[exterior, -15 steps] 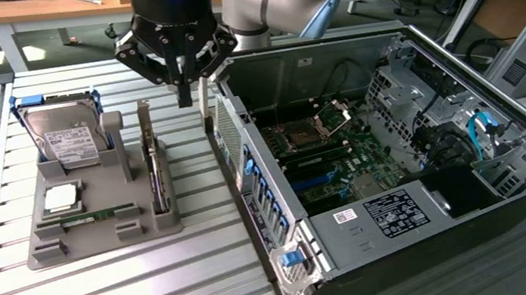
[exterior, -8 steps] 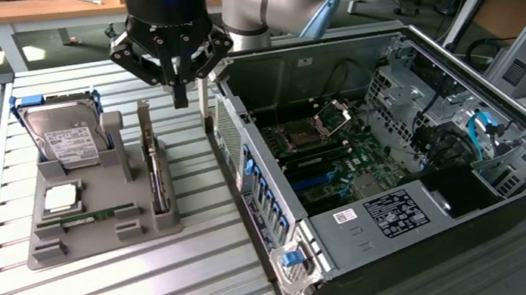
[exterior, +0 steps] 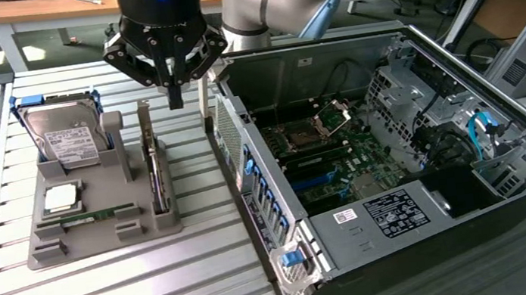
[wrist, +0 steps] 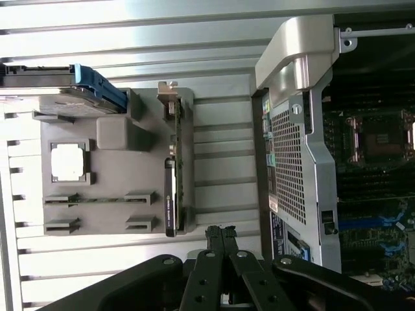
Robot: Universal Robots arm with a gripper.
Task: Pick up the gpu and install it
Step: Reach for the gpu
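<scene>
The gpu point(exterior: 155, 171) stands on its long edge in the slot of a grey holder point(exterior: 92, 242), on the side nearest the computer case. In the wrist view the gpu point(wrist: 172, 189) appears as a thin dark card with a metal bracket at one end. My gripper point(exterior: 175, 98) hangs above the slatted table beside the gpu's near end, between the holder and the case. Its fingers are pressed together, shut on nothing. In the wrist view the gripper point(wrist: 220, 233) sits apart from the card and beside its end.
The open computer case point(exterior: 291, 281) lies at the exterior view's right, its motherboard point(exterior: 331, 161) exposed. The holder point(wrist: 117, 168) also carries a hard drive point(exterior: 69, 139), a processor chip point(exterior: 61, 197) and a green memory stick point(exterior: 98, 214). Desks stand behind.
</scene>
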